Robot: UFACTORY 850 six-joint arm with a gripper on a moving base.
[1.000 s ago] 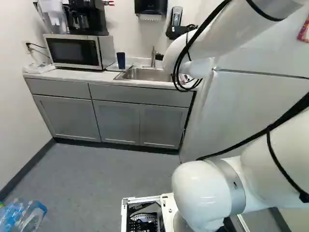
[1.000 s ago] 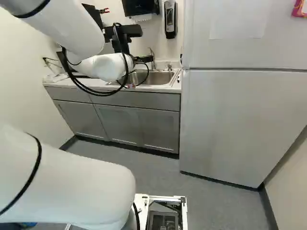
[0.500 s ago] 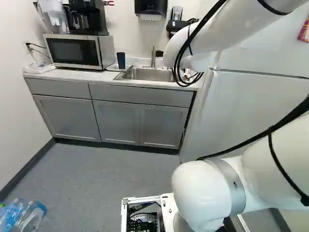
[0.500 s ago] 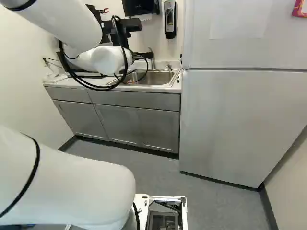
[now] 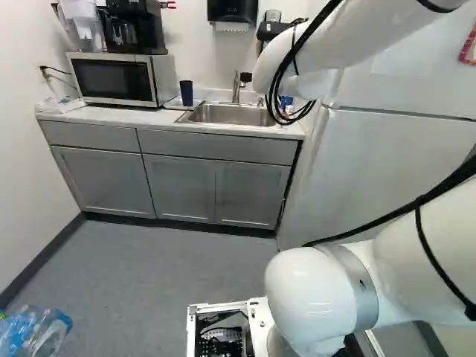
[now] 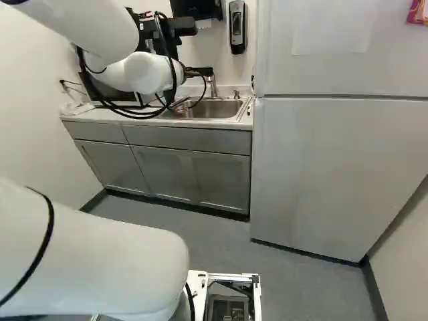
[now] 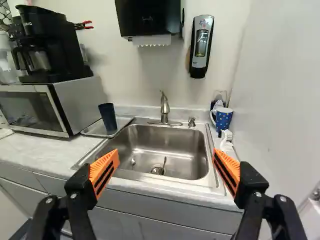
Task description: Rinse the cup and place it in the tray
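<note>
Behind the wrist in the right base view, my gripper (image 6: 181, 107) is mostly hidden. In the wrist view the gripper (image 7: 166, 155) stands open, its orange pads wide apart with nothing between them and the sink ahead. A dark blue cup (image 7: 108, 117) stands on a flat grey tray (image 7: 123, 122), between microwave and sink. The left base view shows this cup (image 5: 187, 93) too. A blue mug with white dots (image 7: 223, 120) is at the sink's other side, against the fridge side. The steel sink (image 7: 192, 150) holds a small spoon at its drain.
The faucet (image 7: 165, 107) rises behind the sink, with a soap pump (image 7: 191, 121) beside it. A paper towel dispenser (image 7: 148, 17) and a soap dispenser (image 7: 201, 46) hang above. Microwave (image 5: 115, 78) and coffee maker stand beside the tray; the tall fridge (image 6: 334, 167) flanks the counter.
The arm's wrist has risen somewhat and shifted slightly left in the right base view. More of the sink's right side and the dotted mug now show in the left base view. The base has stayed put.
</note>
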